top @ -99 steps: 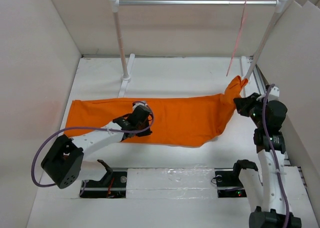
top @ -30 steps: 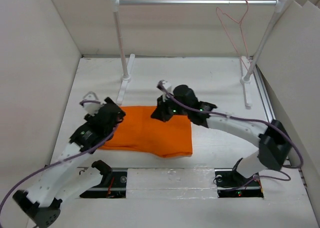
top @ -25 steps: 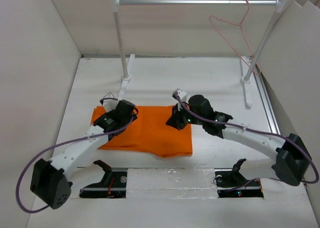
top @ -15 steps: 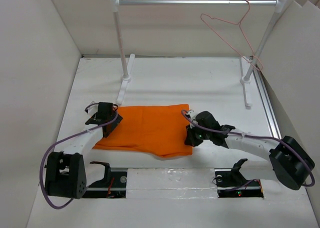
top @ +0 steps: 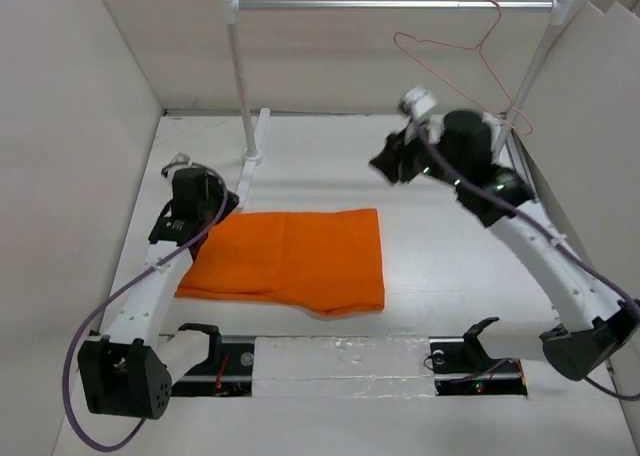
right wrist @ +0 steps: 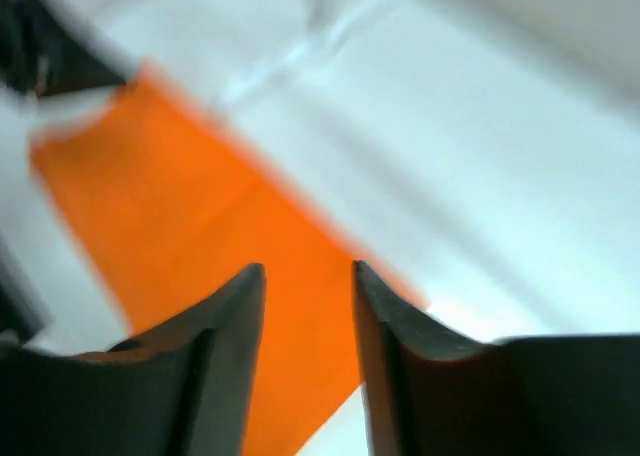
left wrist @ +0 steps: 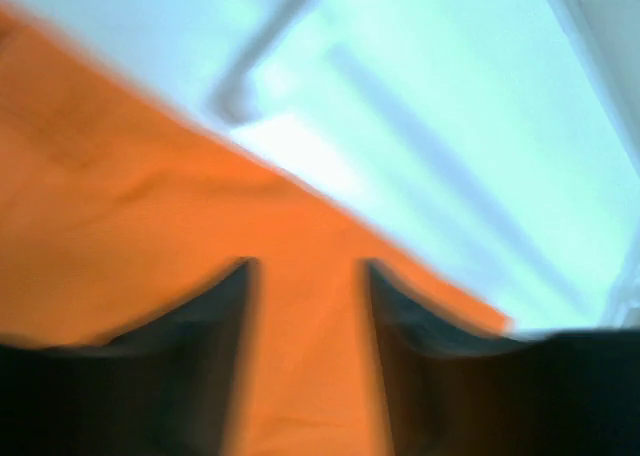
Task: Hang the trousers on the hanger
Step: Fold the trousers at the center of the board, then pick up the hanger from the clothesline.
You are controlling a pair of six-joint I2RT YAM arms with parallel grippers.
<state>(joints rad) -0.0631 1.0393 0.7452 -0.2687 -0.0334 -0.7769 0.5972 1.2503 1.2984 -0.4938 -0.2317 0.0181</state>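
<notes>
Top view: the orange trousers [top: 285, 256] lie folded flat on the white counter [top: 430, 236]. The pink wire hanger [top: 437, 43] hangs bare on the silver rail [top: 390, 5]. The left gripper [top: 203, 204] sits over the cloth's far-left corner. The right gripper [top: 388, 163] is held high, just below the hanger.

Left wrist view, blurred: jaws parted and empty, orange cloth beneath.

Right wrist view, blurred: jaws parted and empty, trousers well below.

The folding looks finished. The next move is likely to bring the hanger and the cloth together, which calls for a secure grip.
</notes>
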